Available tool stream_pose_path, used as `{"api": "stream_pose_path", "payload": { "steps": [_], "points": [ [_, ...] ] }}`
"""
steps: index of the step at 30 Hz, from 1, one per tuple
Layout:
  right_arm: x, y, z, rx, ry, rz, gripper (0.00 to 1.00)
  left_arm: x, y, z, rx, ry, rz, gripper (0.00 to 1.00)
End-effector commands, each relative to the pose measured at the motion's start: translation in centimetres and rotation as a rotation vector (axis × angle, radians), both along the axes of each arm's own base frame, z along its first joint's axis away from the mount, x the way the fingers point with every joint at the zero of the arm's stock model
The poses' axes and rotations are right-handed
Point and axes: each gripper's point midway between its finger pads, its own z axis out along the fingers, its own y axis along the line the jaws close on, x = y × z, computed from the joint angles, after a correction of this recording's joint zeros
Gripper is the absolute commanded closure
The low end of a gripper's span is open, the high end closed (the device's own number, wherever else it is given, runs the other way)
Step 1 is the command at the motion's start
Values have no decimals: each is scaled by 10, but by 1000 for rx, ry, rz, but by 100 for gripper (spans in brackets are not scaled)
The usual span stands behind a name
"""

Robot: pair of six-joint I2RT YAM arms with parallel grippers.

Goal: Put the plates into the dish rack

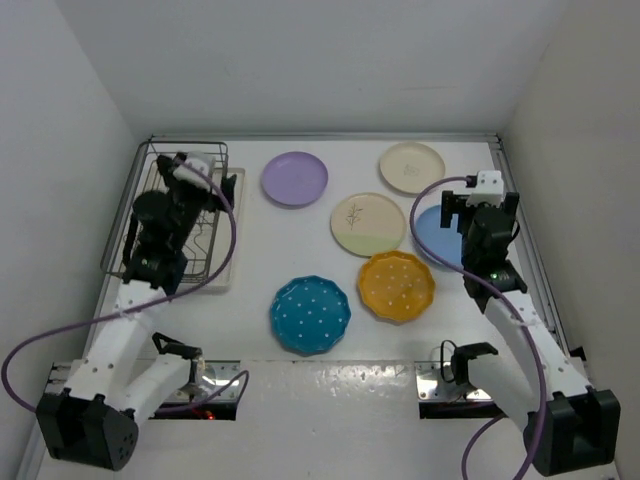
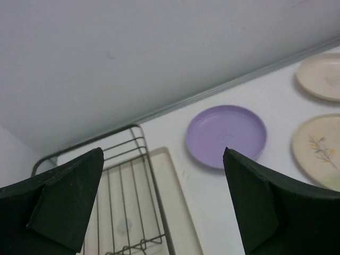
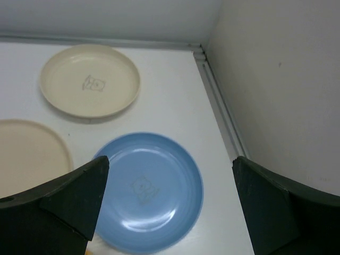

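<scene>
Six plates lie flat on the white table: purple (image 1: 295, 178), cream (image 1: 411, 166), cream-green with a sprig (image 1: 367, 223), light blue (image 1: 432, 238), scalloped teal (image 1: 310, 313) and orange-yellow dotted (image 1: 397, 285). The dark wire dish rack (image 1: 212, 262) stands at the far left on its cream drip tray and holds no plates. My left gripper (image 1: 215, 185) hangs open and empty over the rack's right edge (image 2: 122, 175), with the purple plate (image 2: 226, 135) beyond it. My right gripper (image 1: 465, 212) is open and empty above the light blue plate (image 3: 149, 191).
White walls close in the table at the back and on both sides. The right wall (image 3: 276, 79) is close beside the light blue plate. The cream plate (image 3: 90, 79) and the sprig plate (image 3: 26, 154) lie just left of my right gripper.
</scene>
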Motion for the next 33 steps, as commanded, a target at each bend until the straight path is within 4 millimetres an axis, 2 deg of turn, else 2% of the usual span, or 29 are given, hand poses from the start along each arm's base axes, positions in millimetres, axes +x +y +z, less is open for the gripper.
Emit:
{"api": "stream_pose_path", "payload": {
  "steps": [1,2,3,4,5,6,7,8,9,10,11,12,14,15,16,17,18,19,20,22,23,24,25,26,27,28,30,32,33],
  "points": [
    [-6,-1,-7,53,165,-38,0,16,-39,12,61,206,-152,0],
    [-2,-1,7,106,157,-19,4,27,-45,9,70,272,-163,0],
    [3,35,-2,195,213,179,12,52,-55,-27,77,424,-172,0],
    [1,37,0,227,244,191,17,48,-60,-49,99,573,-185,0],
    [7,41,-1,293,256,178,27,61,-70,-16,80,553,-221,0],
    [7,47,-3,361,264,181,35,62,-86,-57,101,724,-267,5],
    [8,47,-5,389,266,174,40,65,-96,-58,101,753,-301,8],
    [11,49,-12,440,285,165,38,72,-107,-44,101,732,-327,16],
    [13,49,-15,460,285,158,28,74,-115,-50,93,757,-334,35],
    [13,52,-19,497,293,148,22,75,-128,-54,75,778,-347,48],
    [14,54,-27,512,313,144,20,92,-130,-66,76,793,-295,56],
    [14,56,-30,524,321,150,17,102,-129,-73,63,810,-259,59],
    [15,62,-33,563,326,164,11,121,-135,-87,25,835,-204,55],
    [15,66,-37,571,336,173,9,142,-132,-98,42,826,-146,48],
    [15,68,-37,595,335,177,9,149,-132,-104,51,828,-109,37],
    [16,70,-38,603,331,180,8,167,-131,-96,36,778,-68,34],
    [17,72,-40,618,333,175,8,179,-126,-99,44,755,-20,32],
    [17,74,-41,626,330,177,8,192,-124,-119,59,762,17,32],
    [17,75,-42,637,326,162,10,209,-118,-120,3,724,80,31],
    [14,76,-47,641,348,122,11,228,-103,-133,-55,714,151,31],
    [12,74,-48,641,347,97,11,237,-92,-155,-76,738,190,31],
    [11,76,-48,632,354,97,11,244,-92,-162,-105,727,211,31],
    [10,82,-48,614,363,115,11,250,-84,-167,-103,720,242,31],
    [10,76,-47,581,356,91,11,253,-84,-176,-100,727,243,30],
    [8,78,-48,572,373,91,11,256,-83,-194,-99,743,262,30],
    [9,79,-46,563,373,94,11,259,-84,-198,-100,740,262,28],
    [14,81,-43,542,362,113,11,266,-80,-220,-86,759,272,28],
    [20,85,-41,530,355,136,11,272,-77,-226,-81,749,295,28],
    [26,89,-33,534,339,155,11,275,-71,-231,-97,750,308,28]
  ]
}}
